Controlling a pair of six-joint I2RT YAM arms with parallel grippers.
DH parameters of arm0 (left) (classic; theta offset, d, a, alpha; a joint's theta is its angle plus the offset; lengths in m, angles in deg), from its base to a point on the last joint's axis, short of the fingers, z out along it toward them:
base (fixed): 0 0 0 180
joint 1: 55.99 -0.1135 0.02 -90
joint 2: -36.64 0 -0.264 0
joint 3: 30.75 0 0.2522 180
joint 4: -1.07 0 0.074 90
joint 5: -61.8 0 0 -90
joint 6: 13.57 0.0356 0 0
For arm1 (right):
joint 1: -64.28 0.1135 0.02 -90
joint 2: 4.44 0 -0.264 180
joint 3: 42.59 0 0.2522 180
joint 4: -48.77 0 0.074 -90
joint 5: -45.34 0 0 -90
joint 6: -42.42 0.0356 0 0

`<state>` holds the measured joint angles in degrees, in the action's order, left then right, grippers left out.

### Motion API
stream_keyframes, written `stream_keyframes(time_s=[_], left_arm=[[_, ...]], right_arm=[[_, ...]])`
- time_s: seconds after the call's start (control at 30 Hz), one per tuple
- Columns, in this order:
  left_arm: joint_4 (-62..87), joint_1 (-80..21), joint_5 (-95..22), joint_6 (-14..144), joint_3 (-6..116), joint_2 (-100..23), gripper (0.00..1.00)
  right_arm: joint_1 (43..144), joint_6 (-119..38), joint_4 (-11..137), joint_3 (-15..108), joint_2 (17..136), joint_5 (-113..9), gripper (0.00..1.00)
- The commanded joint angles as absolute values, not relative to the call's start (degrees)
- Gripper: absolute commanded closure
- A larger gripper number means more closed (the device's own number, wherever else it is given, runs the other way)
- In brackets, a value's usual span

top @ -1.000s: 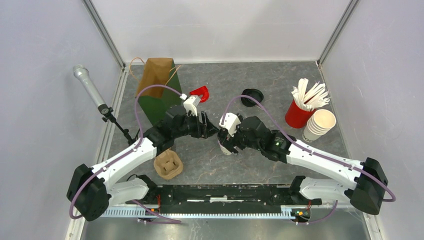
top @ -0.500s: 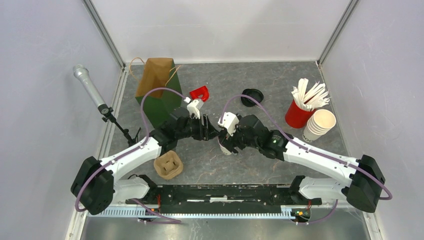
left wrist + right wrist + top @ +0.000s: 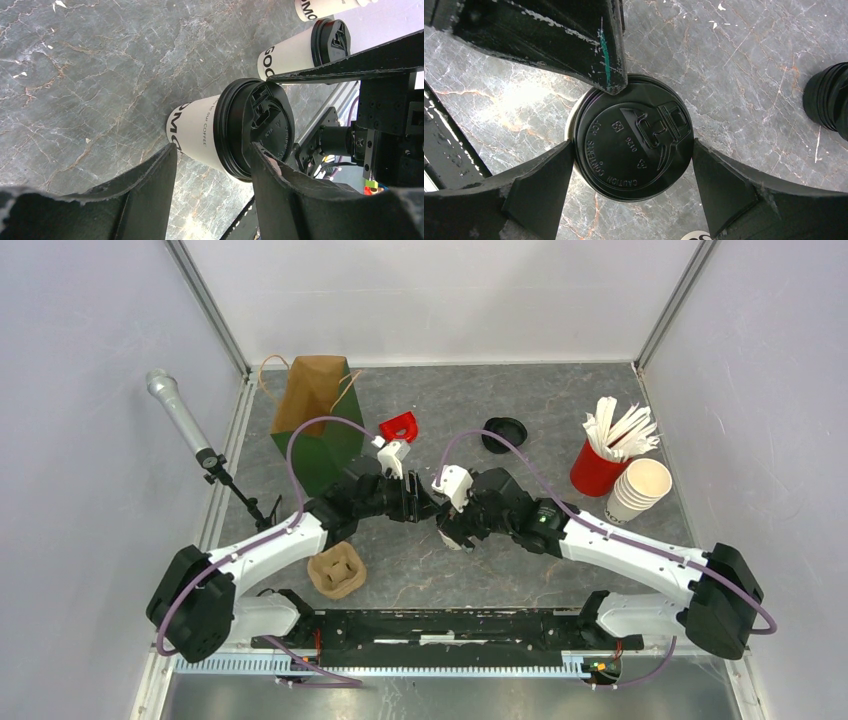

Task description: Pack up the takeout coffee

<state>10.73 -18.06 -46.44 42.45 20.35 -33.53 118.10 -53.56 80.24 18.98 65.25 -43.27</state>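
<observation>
From above, shows the left gripper (image 3: 420, 503) and the right gripper (image 3: 452, 528) tip to tip, with a stack of black lids (image 3: 504, 432) beyond the right one and a pulp cup carrier (image 3: 336, 572) in front, beside the left forearm. Through the left wrist camera, finds a lidded coffee cup (image 3: 197, 131) standing on the marble table (image 3: 75, 75) just past the fingertips, in the gap of jaws part-way apart; crosses its black lid (image 3: 250, 120) with one finger (image 3: 280, 190), yet shows no grip. Places a second lidded cup (image 3: 292, 50) farther beyond (and a third cup (image 3: 320, 7), cut by the frame edge). Through the right wrist camera, looks straight down on the same lid, directly below the wrist, between fingers (image 3: 539, 190) spread wide, each tip close beside the rim. Catches also a finger of the left gripper (image 3: 589, 45) touching the far rim.
</observation>
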Motion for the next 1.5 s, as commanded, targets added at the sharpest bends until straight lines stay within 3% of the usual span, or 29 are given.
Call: stream_keyframes(time_s=[0.0, 1.17, 1.47], left_arm=[[7.4, -18.3, -47.9, 41.8, 19.8, -34.2, 0.38], [7.0, -18.2, -49.7, 42.6, 19.7, -36.0, 0.38], [6.5, -18.2, -53.2, 44.0, 20.4, -36.4, 0.3]], right_arm=[[117.9, -52.9, 79.0, 21.7, 65.9, -44.4, 0.08], [115.9, -50.8, 80.5, 22.8, 63.3, -47.1, 0.04], [114.0, -45.1, 77.0, 21.0, 57.7, -43.3, 0.06]])
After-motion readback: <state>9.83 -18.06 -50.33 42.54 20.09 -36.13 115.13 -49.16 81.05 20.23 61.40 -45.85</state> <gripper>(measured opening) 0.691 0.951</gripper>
